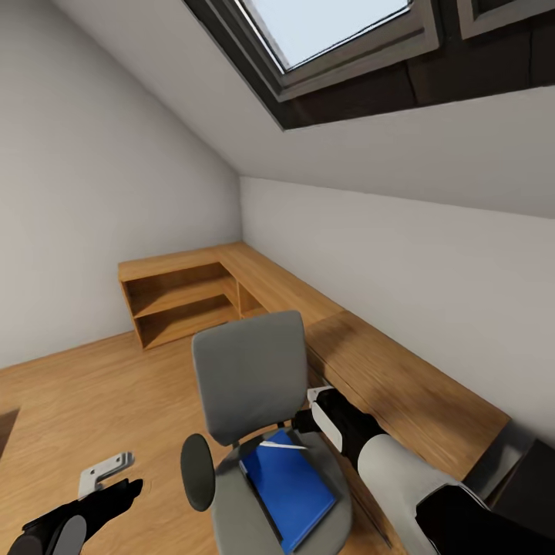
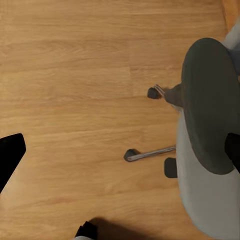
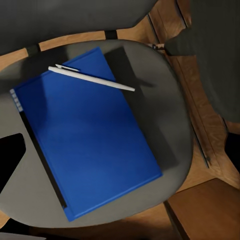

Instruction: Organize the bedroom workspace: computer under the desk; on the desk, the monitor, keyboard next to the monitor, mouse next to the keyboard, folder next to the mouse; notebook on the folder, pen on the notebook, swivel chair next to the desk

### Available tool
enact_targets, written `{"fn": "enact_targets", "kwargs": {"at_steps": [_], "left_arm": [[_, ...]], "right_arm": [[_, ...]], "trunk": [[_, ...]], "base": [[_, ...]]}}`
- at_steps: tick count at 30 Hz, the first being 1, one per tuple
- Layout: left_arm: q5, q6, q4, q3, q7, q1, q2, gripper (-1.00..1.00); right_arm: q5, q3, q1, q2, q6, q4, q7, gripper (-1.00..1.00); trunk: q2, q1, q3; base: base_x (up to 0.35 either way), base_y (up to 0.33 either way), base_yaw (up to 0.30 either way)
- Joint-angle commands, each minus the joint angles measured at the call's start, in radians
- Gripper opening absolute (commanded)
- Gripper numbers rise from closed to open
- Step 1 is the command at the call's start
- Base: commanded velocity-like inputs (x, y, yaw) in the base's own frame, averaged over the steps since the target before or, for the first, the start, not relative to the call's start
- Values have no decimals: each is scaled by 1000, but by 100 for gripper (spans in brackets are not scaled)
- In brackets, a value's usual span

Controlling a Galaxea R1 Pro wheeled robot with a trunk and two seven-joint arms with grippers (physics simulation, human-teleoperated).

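The grey swivel chair (image 1: pixel 250 370) stands in the middle of the room with its back toward the wooden counter. The blue folder (image 1: pixel 289 487) (image 3: pixel 85 140) lies flat on the seat, and a white pen (image 1: pixel 271 445) (image 3: pixel 92 78) rests across it. Dark bands run along two folder edges; I cannot tell whether they are the notebook or shadow. My right gripper (image 1: pixel 303 422) (image 3: pixel 122 152) hovers open above the folder. Left of the chair, my left gripper (image 1: pixel 123 489) (image 2: pixel 120 152) hangs open over the floor beside an oval black armrest (image 2: pixel 210 100). Computer, monitor, keyboard and mouse are out of view.
A low light-wood counter (image 1: pixel 385 378) runs along the right wall and turns into open shelving (image 1: pixel 185 301) at the far corner. A black surface (image 1: pixel 536 474) shows at the lower right. The chair's chrome legs and castors (image 2: pixel 150 154) spread over the wood floor (image 1: pixel 77 401).
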Motion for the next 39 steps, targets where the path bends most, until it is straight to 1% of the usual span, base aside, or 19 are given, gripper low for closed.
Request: {"fn": "enact_targets", "kwargs": {"at_steps": [1, 4, 6, 23, 36, 39], "left_arm": [[11, 3, -1, 2, 9, -1, 7, 100], [11, 3, -1, 7, 9, -1, 13, 100], [11, 3, -1, 27, 9, -1, 19, 100], [10, 5, -1, 38, 10, -1, 19, 100], [9, 5, -1, 41, 12, -1, 20, 100], [10, 5, -1, 56, 12, 0, 19, 100]], "right_arm": [[-11, 6, -1, 0, 2, -3, -9, 100], [-11, 7, -1, 0, 2, -4, -9, 100], [-9, 9, -1, 0, 2, -4, -9, 100], [-5, 9, -1, 0, 4, -4, -9, 100], [-5, 12, -1, 0, 3, -4, -9, 100], [-5, 14, -1, 0, 2, -4, -9, 100]], "trunk": [[-9, 4, -5], [-30, 16, -14], [-44, 23, -20], [-163, 89, -73], [-254, 138, -97], [-275, 150, -102]], "base": [[0, 0, 0], [0, 0, 0], [0, 0, 0], [0, 0, 0], [0, 0, -52], [0, 0, -33]]}}
